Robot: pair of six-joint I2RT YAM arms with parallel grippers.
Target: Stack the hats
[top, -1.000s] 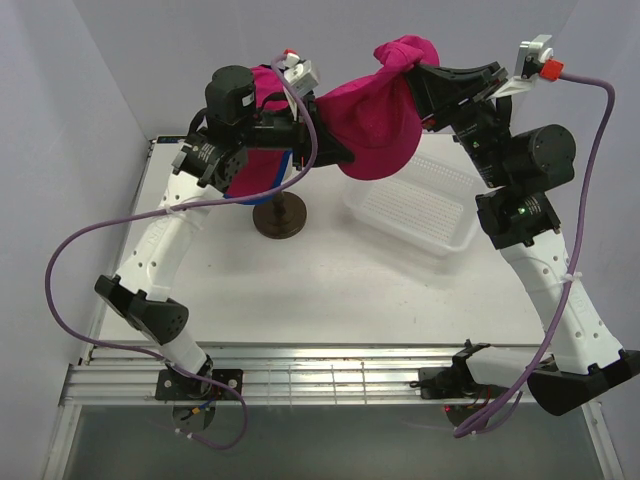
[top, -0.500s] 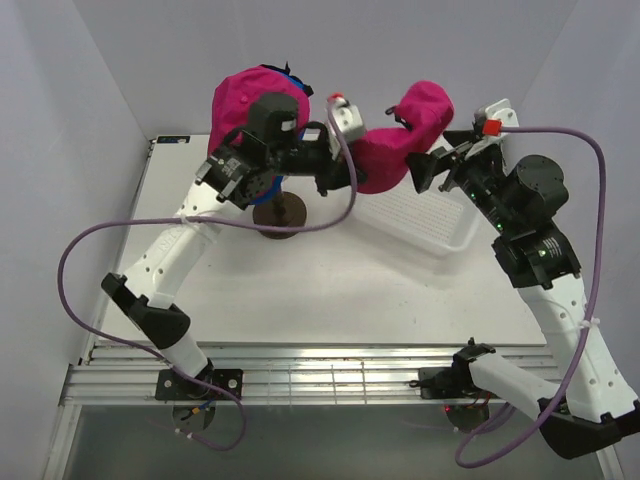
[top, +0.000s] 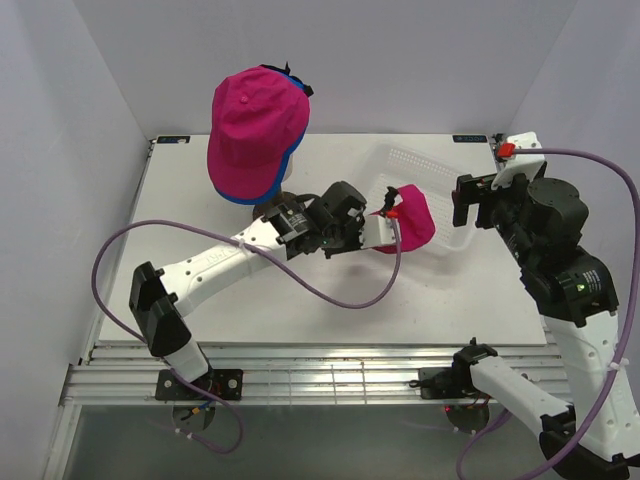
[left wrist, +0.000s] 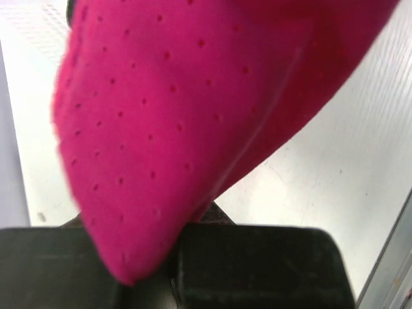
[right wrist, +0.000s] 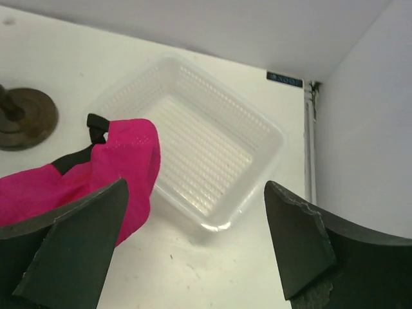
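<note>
One pink hat (top: 255, 120) sits on the mannequin head over a blue hat, whose rim (top: 240, 196) shows beneath it. My left gripper (top: 385, 225) is shut on a second pink hat (top: 412, 215), held low over the table at the basket's left rim. That hat (left wrist: 193, 103) fills the left wrist view above the black fingers of the left gripper (left wrist: 174, 257). My right gripper (top: 465, 200) stands open and empty to the right of the hat. In the right wrist view the right gripper (right wrist: 195, 187) frames the held hat (right wrist: 103, 174) at its left.
A white mesh basket (top: 440, 165) (right wrist: 212, 148) stands at the back right, nothing inside it. The mannequin's dark round stand (right wrist: 26, 119) is left of it. Purple cables loop off both arms. White walls close in the table at the back and on both sides.
The right gripper opened, let go of the pink hat and drew back to the right. The left arm swung down from beside the head, carrying that hat to the basket's edge.
</note>
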